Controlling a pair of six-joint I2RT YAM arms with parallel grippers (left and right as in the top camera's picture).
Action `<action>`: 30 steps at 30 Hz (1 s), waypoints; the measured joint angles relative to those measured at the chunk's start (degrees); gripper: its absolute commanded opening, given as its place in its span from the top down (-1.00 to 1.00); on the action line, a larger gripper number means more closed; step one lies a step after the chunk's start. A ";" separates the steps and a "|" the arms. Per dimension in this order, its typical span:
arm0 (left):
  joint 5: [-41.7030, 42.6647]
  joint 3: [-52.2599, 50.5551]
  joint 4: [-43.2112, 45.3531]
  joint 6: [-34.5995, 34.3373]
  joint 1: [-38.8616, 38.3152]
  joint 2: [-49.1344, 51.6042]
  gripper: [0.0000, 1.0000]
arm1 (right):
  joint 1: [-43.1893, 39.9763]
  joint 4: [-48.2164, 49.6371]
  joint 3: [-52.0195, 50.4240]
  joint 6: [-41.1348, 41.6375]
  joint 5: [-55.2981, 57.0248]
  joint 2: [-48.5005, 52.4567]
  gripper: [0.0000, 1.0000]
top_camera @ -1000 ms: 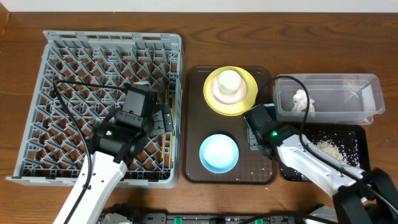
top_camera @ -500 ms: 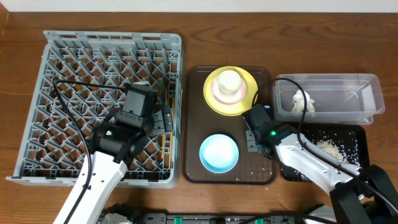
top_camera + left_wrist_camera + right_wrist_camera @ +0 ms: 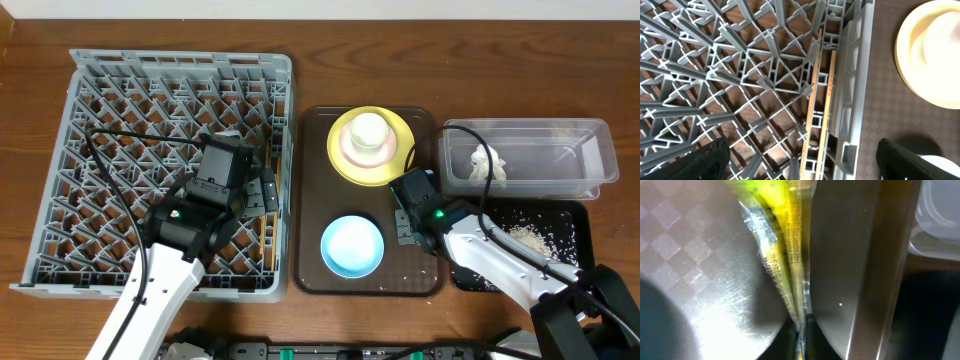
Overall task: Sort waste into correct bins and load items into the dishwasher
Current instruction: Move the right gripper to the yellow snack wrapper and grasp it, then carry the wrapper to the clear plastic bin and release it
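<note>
Only the wrist view shows right gripper (image 3: 801, 330) pinching wrapper (image 3: 789, 242).

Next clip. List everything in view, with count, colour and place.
rack: one, grey, table's left
chopsticks: two, wooden, in rack by its right wall
tray: one, brown, centre
plate: one, yellow, back of tray
small bowl: one, pinkish, on plate
cup: one, cream, in small bowl
blue bowl: one, front of tray
clear tub: one, back right
tissue: one, white, in clear tub
black tub: one, front right
scraps: scatter, beige, in black tub
wrapper: one, yellow-green, tray's right edge
table: one, brown wood
left fingers: open, above rack
right fingers: shut on wrapper
</note>
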 measured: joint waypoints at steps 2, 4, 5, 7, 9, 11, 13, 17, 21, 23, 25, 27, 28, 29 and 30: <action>0.00 0.00 0.02 0.00 0.00 0.00 -0.89 | 0.00 0.55 0.00 -0.15 -0.24 0.00 0.98; 0.00 0.00 0.02 0.00 0.00 0.00 -0.89 | 0.00 0.37 0.20 -0.17 -1.84 0.00 0.98; 0.00 0.00 0.02 0.00 0.00 0.00 -0.89 | 0.00 -0.11 0.50 -0.20 -2.86 -0.04 0.98; 0.00 0.00 -0.02 0.00 0.00 0.00 -0.89 | 0.00 -1.60 3.43 -0.46 -7.43 -1.01 0.98; 0.00 0.00 0.00 0.00 0.00 0.00 -0.89 | -0.02 -1.79 5.77 -0.61 -9.09 -2.38 0.98; 0.00 0.00 0.02 0.00 0.00 0.00 -0.89 | -0.76 -1.44 10.19 -0.63 -10.23 -4.96 0.98; 0.00 0.00 0.02 0.00 0.00 0.00 -0.89 | -2.34 -1.03 14.64 -0.61 -10.43 -7.30 0.98; 0.00 0.00 0.02 0.00 0.00 0.00 -0.89 | -9.01 -0.09 21.33 -0.13 -9.14 -10.91 0.98; 0.00 0.00 0.02 0.00 0.00 0.00 -0.89 | -20.48 -1.20 22.10 2.71 -6.80 -10.75 0.98; 0.00 0.00 0.02 0.00 0.00 0.00 -0.89 | -25.16 -1.77 22.10 4.07 -6.64 -10.12 0.98; 0.00 0.00 0.02 0.00 0.00 0.00 -0.89 | -31.36 -2.19 22.10 5.57 -5.66 -8.98 0.98; 0.00 0.00 0.00 0.00 0.00 0.00 -0.89 | -34.05 -2.58 22.10 6.23 -5.51 -7.98 0.95; 0.00 0.00 0.02 0.00 0.00 0.00 -0.89 | -35.32 -2.95 22.10 6.40 -5.51 -7.23 0.88; 0.00 0.00 0.02 0.00 0.00 0.00 -0.89 | -36.30 -3.30 22.10 6.56 -5.49 -6.43 0.82; 0.00 0.00 0.02 0.00 0.00 0.00 -0.89 | -36.83 -3.56 22.10 6.67 -5.40 -5.79 0.83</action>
